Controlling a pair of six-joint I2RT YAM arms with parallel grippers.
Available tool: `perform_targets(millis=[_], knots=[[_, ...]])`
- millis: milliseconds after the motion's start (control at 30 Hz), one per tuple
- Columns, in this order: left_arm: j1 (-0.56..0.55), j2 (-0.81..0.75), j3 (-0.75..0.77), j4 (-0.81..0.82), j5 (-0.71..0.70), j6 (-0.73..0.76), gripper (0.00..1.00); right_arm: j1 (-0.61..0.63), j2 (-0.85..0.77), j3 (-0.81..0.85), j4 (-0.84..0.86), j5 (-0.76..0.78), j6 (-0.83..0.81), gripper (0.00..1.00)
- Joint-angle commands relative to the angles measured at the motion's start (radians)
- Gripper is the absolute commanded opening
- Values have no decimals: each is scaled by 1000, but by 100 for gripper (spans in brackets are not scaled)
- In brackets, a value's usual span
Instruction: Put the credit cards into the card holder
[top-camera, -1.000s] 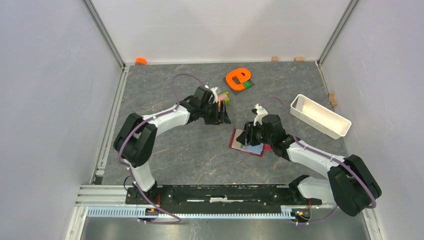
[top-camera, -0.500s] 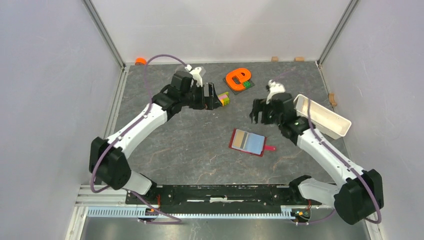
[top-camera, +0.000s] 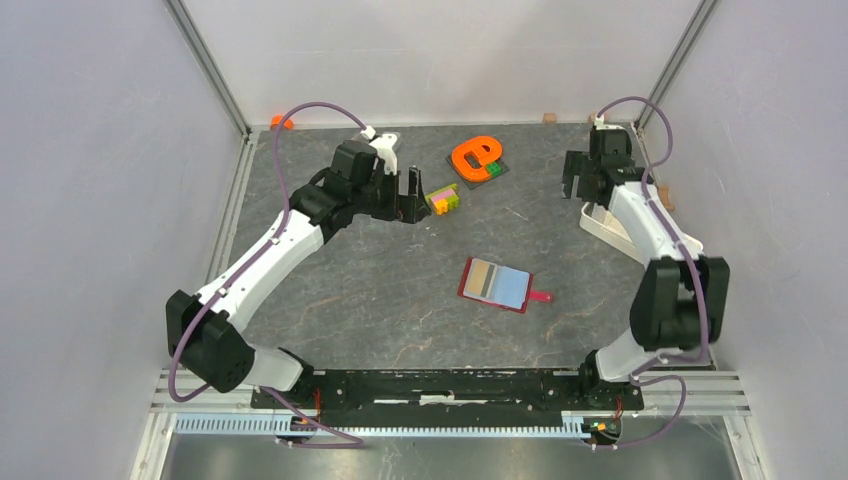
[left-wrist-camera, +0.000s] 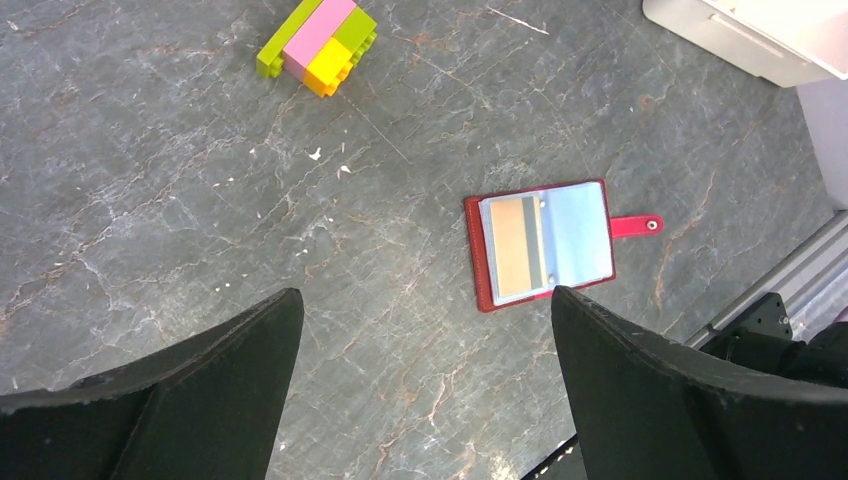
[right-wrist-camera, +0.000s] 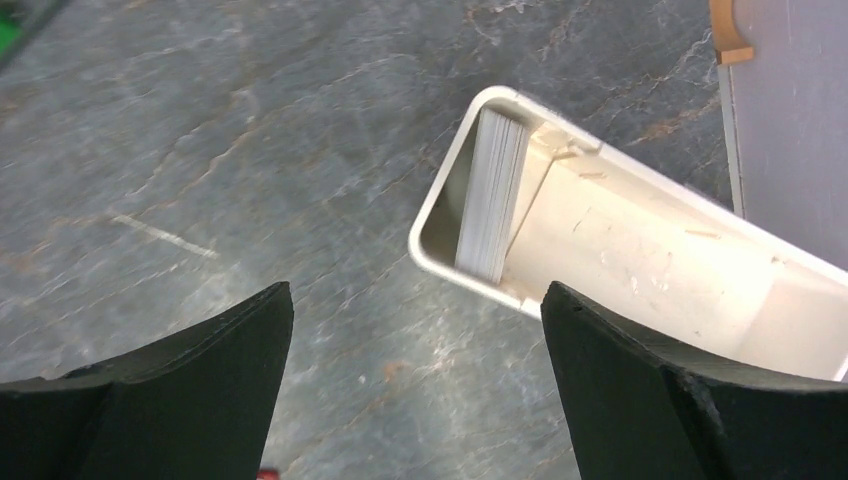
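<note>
One dark-red card holder (top-camera: 496, 285) lay open at centre frame on the desk (top-camera: 380, 300), one tan credit card (left-wrist-camera: 519, 250) inside it. Left jaws and right jaws both gaped wide, empty.

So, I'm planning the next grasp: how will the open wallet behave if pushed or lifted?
The wallet lies open and flat, so a push should slide it, not tip it. Hinged down the middle, it would likely fold if lifted by one edge. Lying so low, it may be hard to pinch.
</note>
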Motion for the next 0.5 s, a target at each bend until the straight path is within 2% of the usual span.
perform_targets(millis=[0,200,467], knots=[[6,-35,16,2,-4,41,100,-62,151,139,-34,46,-35,98],[6,-28,15,5,20,33,100,-94,299,222,-33,-7,-34,98],[6,-24,12,9,29,28,100,-101,387,203,-25,-11,13,98]])
